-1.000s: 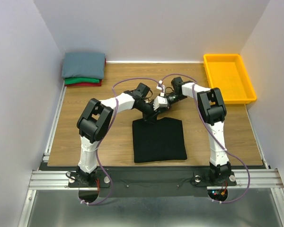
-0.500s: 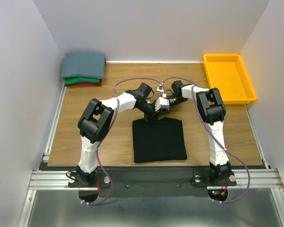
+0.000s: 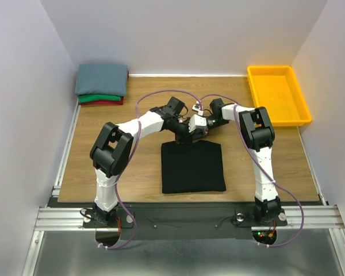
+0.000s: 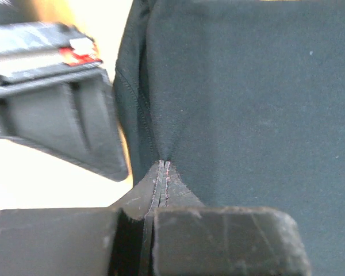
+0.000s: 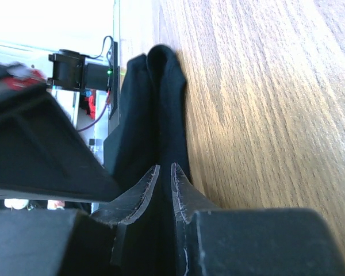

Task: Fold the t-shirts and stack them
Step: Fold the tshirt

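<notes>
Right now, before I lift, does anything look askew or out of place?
Nothing spilled or damaged. The black t-shirt lies flat and square, the folded stack is tidy. One oddity: the left gripper and right gripper pinch the shirt's far edge crowded side by side, not spread apart.

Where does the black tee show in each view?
Top external: black tee, flat at mid-table.
Left wrist: fills centre and right, pinched at the bottom.
Right wrist: folded edge, centre-left, table on its right.
Shared landmark: the tee's far edge, where left gripper and right gripper meet.
</notes>
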